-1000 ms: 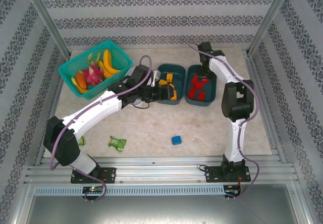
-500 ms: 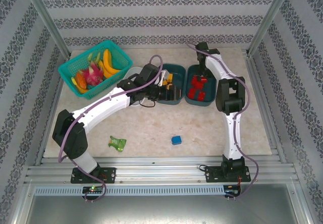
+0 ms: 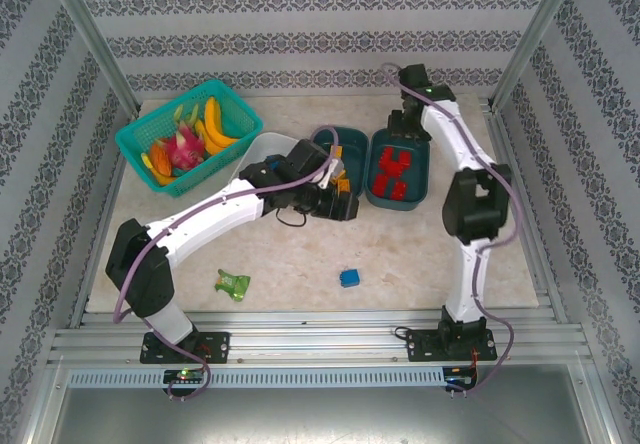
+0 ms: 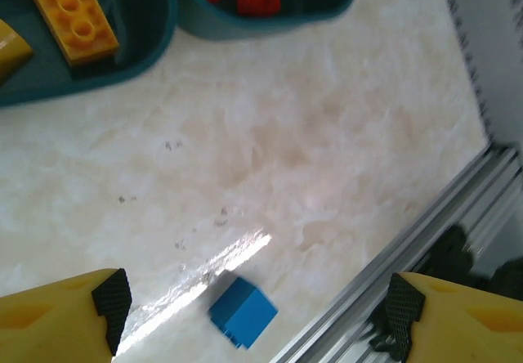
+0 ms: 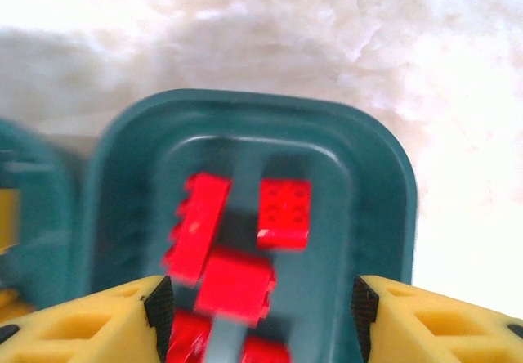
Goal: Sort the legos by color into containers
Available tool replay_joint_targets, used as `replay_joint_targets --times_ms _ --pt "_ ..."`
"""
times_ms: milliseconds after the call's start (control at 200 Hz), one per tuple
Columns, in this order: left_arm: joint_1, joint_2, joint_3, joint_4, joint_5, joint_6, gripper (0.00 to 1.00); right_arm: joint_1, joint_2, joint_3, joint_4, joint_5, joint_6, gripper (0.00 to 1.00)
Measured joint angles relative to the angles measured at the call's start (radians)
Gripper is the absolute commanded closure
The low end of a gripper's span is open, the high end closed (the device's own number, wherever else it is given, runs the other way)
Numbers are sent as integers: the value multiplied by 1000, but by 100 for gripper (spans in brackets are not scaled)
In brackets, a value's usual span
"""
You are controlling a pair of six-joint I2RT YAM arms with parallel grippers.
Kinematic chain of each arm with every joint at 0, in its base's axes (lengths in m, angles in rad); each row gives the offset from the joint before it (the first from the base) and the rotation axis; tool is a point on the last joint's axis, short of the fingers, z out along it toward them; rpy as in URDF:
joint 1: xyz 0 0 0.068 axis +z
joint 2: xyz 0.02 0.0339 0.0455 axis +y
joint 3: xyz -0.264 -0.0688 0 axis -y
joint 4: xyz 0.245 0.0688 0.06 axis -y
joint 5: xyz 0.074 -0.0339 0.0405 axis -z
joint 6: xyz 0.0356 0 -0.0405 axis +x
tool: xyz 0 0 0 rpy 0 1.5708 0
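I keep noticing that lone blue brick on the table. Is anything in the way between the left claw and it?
Nothing visible. In the left wrist view the blue brick lies alone on the bare table, framed by the open fingers of the left gripper. Only tabletop lies between them.

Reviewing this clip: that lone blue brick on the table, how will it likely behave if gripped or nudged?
The blue brick looks like a hard, boxy plastic block, so probably stiff and light. Its flat faces suggest it won't roll; on the glossy table it may slide or twist when pushed.
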Motion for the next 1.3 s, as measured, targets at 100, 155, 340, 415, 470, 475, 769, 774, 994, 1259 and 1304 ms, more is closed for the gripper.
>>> replay_joint_targets --times_ms 100,155,340,415,470,475,769,774,994,1259,1304 --pt "-62 0 -13 -36 -12 76 16 28 -246 -164 26 -57 79 37" --pt "-100 5 -22 -53 -25 123 16 43 -383 -270 40 -95 133 35" --pt "-216 75 -26 -93 -91 299 16 59 -771 -665 24 -268 325 30" --pt "-250 121 -26 -105 -124 363 16 51 -888 -811 0 -343 412 30" --pt "-270 158 -26 -112 -151 409 16 40 -962 -903 -11 -401 471 30" --pt "-271 160 -26 -113 -153 412 16 39 -975 -915 -13 -407 484 30" --pt "-308 234 -26 -118 -237 554 17 13 -1353 -1150 -131 -591 827 30" --pt "-309 235 -26 -118 -237 555 17 13 -1357 -1150 -133 -591 830 30" --pt "-333 307 -26 -114 -243 592 21 6 -1514 -1187 -247 -568 990 30" --pt "-336 369 3 -111 -267 613 38 6 -1521 -1199 -288 -552 1064 31" --pt "-337 377 14 -111 -266 615 45 6 -1514 -1199 -288 -552 1064 31"
